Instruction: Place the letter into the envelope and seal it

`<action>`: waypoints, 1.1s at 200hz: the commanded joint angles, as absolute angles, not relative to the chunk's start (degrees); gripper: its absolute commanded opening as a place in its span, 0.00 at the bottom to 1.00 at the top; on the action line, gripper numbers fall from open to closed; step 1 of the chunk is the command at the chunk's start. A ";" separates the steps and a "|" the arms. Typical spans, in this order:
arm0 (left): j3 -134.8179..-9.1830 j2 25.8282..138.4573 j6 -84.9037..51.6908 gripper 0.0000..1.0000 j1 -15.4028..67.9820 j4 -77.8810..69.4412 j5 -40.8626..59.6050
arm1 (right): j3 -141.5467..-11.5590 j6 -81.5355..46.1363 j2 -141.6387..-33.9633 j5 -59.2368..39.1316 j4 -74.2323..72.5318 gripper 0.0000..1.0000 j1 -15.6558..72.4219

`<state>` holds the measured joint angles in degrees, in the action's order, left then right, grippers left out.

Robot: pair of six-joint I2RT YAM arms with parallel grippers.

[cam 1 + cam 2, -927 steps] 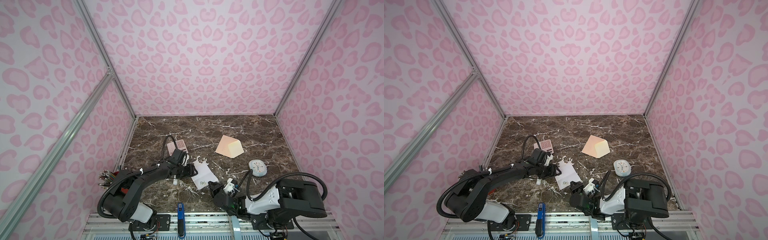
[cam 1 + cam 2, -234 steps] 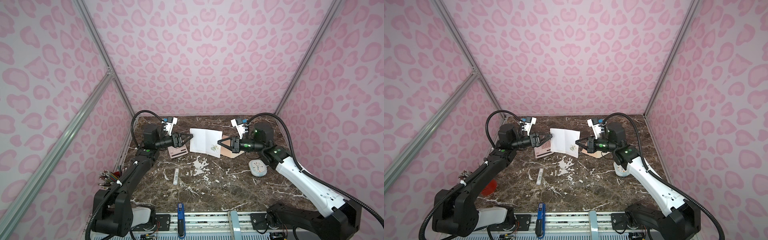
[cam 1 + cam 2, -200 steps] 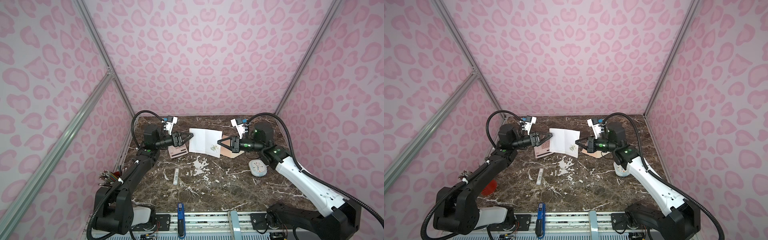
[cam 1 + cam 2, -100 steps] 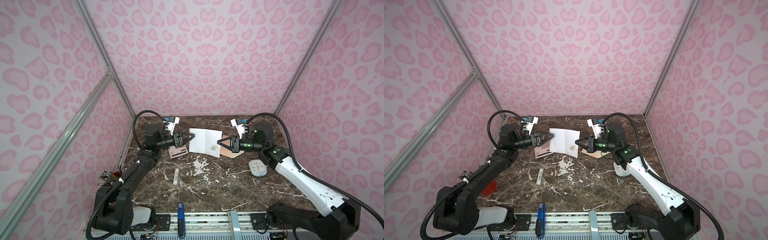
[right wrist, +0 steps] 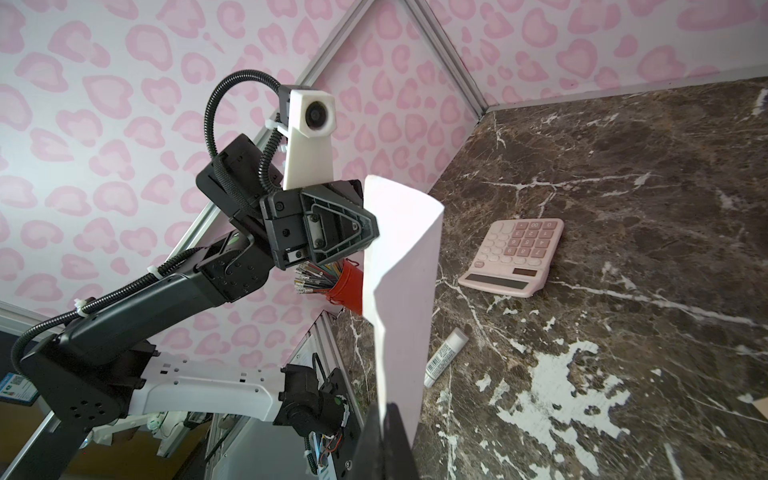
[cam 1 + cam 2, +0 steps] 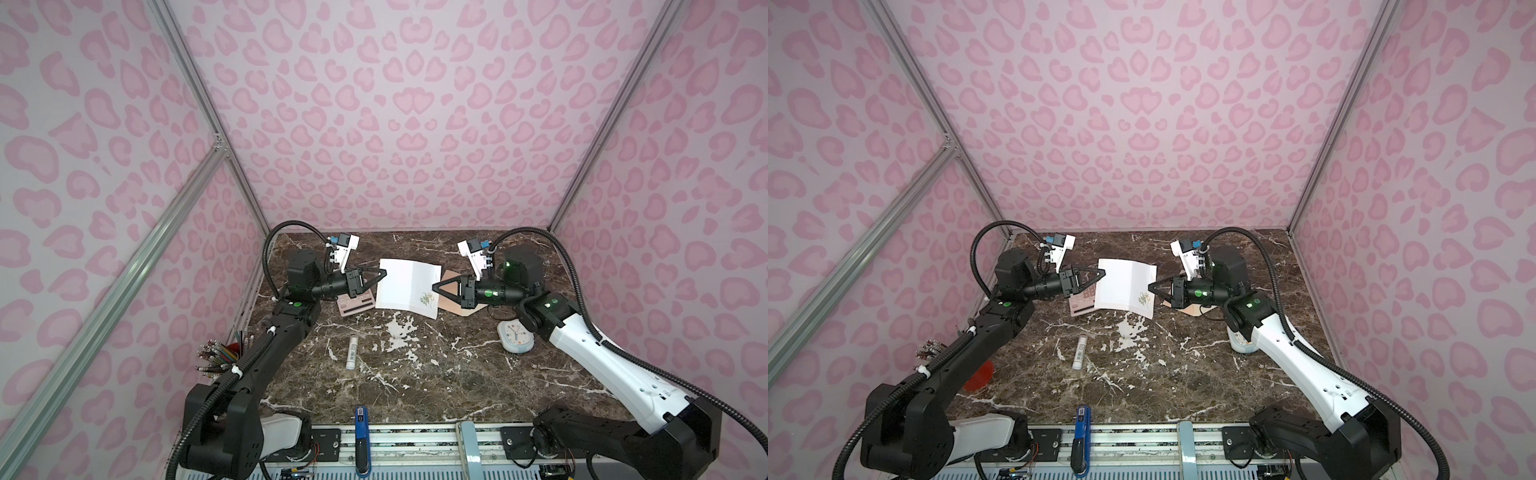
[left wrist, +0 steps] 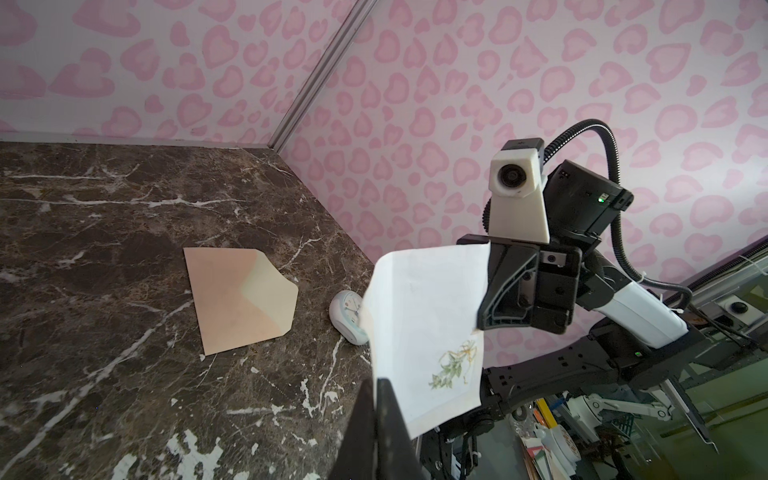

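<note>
The letter, a white sheet with a small green floral print, hangs upright in the air at the back of the table, in both top views. My left gripper is shut on its left edge, and the left wrist view shows the jaws pinching the paper. My right gripper is shut on the opposite edge near the print, with the sheet curving away from it. The peach envelope lies flat on the marble behind the letter, its paler flap open. Only its right part shows in a top view.
A pink calculator lies under my left gripper. A white glue stick lies mid-table. A small clock sits by the right arm. A red cup of pencils stands at the left edge. Pink patterned walls enclose three sides.
My left gripper has risen a long way and closed on the letter's left edge. The right gripper has kept its hold while rising and turning. Earlier, both arms were low at the front.
</note>
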<state>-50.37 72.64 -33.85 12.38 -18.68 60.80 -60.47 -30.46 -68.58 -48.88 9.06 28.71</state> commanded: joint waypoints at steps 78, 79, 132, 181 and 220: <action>-49.72 66.53 -26.15 0.04 14.94 -7.80 54.59 | -60.45 -30.81 -70.22 -37.62 6.27 0.00 35.42; -49.69 66.49 -26.13 0.04 14.94 -7.77 54.50 | -60.37 -30.92 -70.22 -37.57 5.99 0.00 35.51; -47.60 64.43 -28.11 0.04 15.06 -10.21 51.01 | -59.98 -33.51 -70.58 -36.30 1.76 0.31 38.81; -46.72 64.69 -31.18 0.04 14.99 -14.62 50.90 | -59.15 -30.31 -67.17 -35.58 5.64 0.54 38.68; -46.59 65.72 -35.09 0.04 13.84 -19.63 53.74 | -56.75 -30.04 -61.92 -37.22 7.67 0.50 32.34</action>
